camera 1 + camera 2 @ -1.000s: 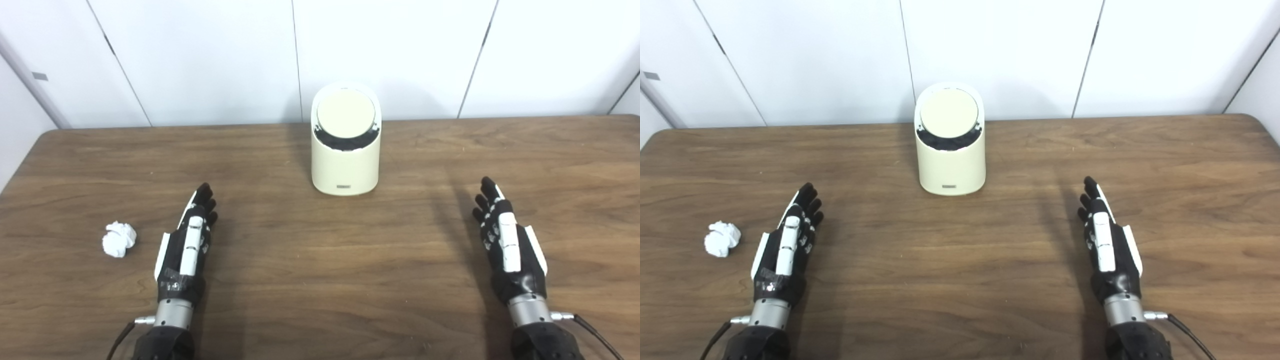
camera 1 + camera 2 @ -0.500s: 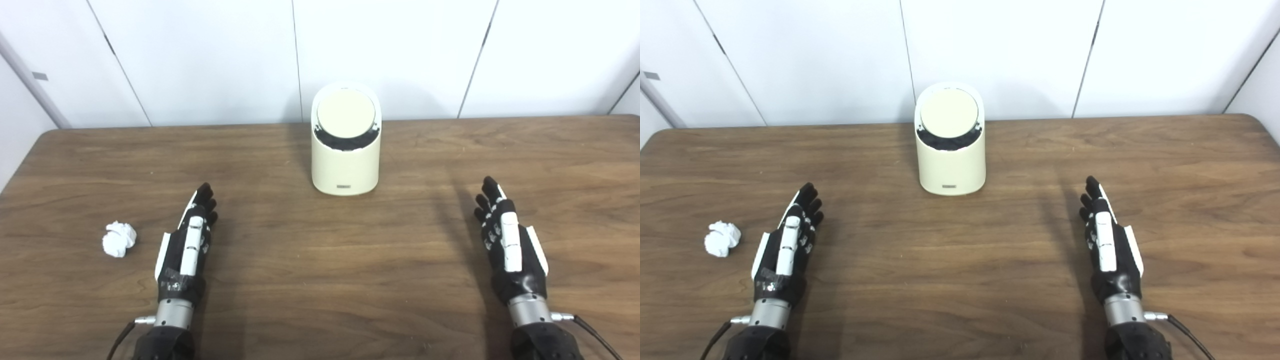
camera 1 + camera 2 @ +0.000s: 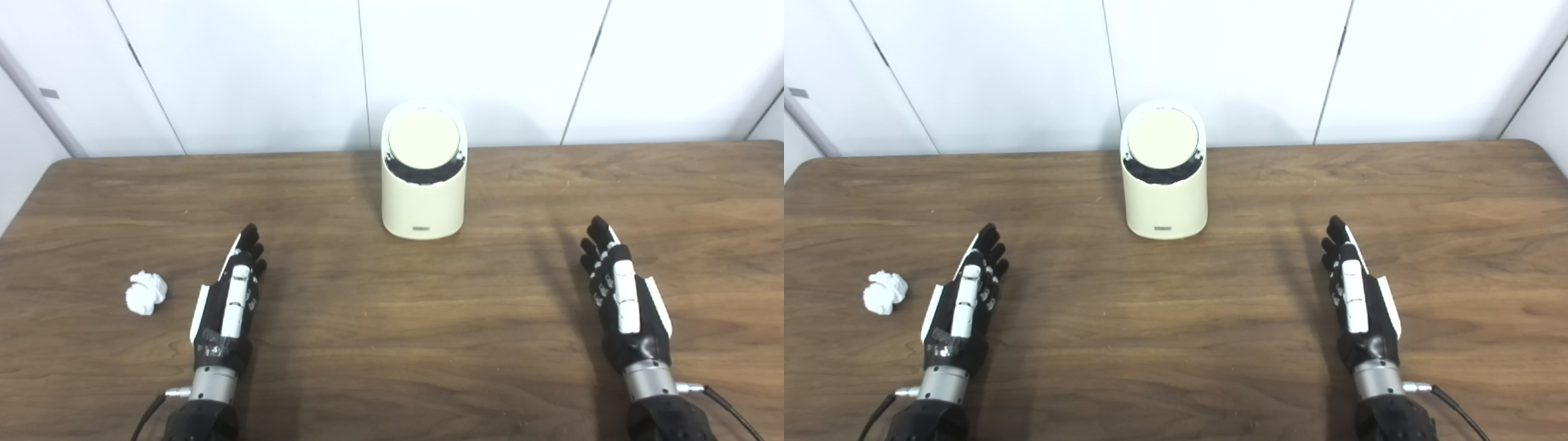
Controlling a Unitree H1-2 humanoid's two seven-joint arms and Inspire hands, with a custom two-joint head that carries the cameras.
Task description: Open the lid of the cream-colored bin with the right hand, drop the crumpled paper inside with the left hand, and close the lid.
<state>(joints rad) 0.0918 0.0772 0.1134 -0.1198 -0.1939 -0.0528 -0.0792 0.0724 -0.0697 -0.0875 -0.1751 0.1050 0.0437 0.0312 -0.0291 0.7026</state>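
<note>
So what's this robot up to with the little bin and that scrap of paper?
Nothing is being handled yet. Both hands are held open above the wooden table, the left hand just right of a crumpled paper, the right hand out on the other side. The cream-colored bin stands at the far middle with its round lid shut. The job is to lift that lid, drop the paper in and close it, and none of it has started.

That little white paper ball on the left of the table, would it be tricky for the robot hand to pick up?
Probably not. The crumpled paper looks small and loosely wadded, so it is likely very light and would squash a little rather than slip. Its lumpy folds should keep it from rolling far, though a careless nudge from the left robot hand could skid it across the smooth table.
</note>
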